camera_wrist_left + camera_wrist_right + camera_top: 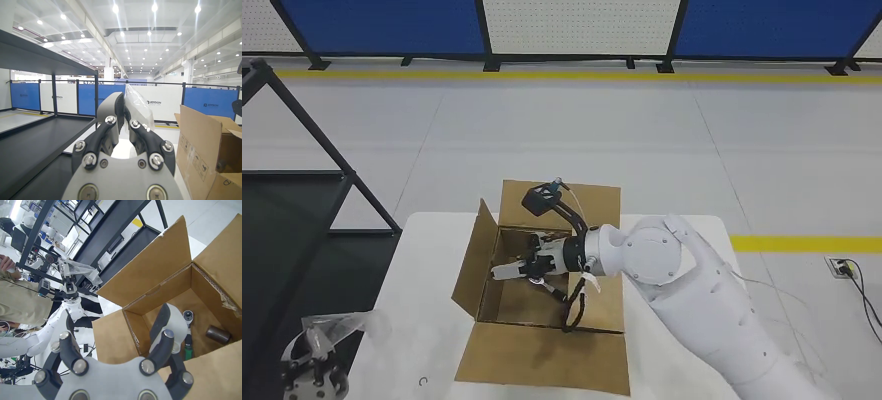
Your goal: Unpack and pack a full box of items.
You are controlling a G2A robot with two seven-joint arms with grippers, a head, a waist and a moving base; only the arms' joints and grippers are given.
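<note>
Right gripper (pixel 116 310) gapes wide over the box (pixel 160 262), ratchet (pixel 188 315) beneath; it could clip the box wall. Left gripper (pixel 123 106), beside the box, pinches a slippery bag (pixel 140 108).

End effector (pixel 123 106) around seemingly plastic bag (pixel 140 108)

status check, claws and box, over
left claw shut on plastic bag, beside shelf. right claw open above box. ratchet, metal cylinder inside. nothing blocking.

Unclear plastic bag (pixel 138 106) contents; ratchet (pixel 188 316) partly behind right tool (pixel 117 313).
</note>
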